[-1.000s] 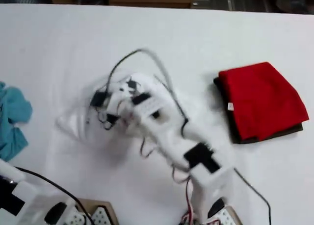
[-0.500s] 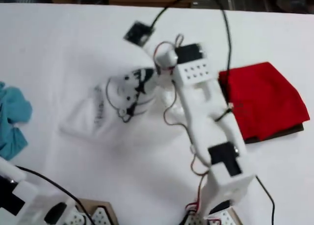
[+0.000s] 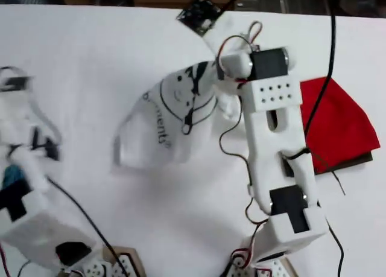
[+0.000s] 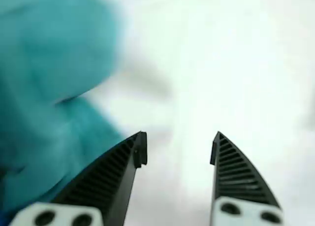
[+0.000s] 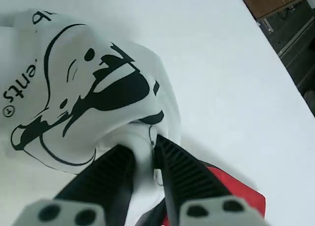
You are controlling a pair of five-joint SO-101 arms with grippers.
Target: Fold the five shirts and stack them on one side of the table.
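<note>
1. The right tool (image 5: 146, 149) is pinching the white shirt (image 3: 172, 117) at the middle of the surface (image 3: 84, 41).
2. The left tool (image 4: 177, 149) is hanging spread by the blue shirt (image 4: 44, 88), left.
3. The red shirt (image 3: 338, 129) is lying folded, right.

Bright, diffuse light washes the white table (image 3: 90, 41) almost featureless in the high view. Shadows are soft and faint: a grey edge under the white shirt (image 3: 175, 120), and a pale smudge beside the teal shirt (image 4: 44, 88). The left arm (image 3: 24, 150) is smeared with motion blur, and the teal shirt is out of focus.
</note>
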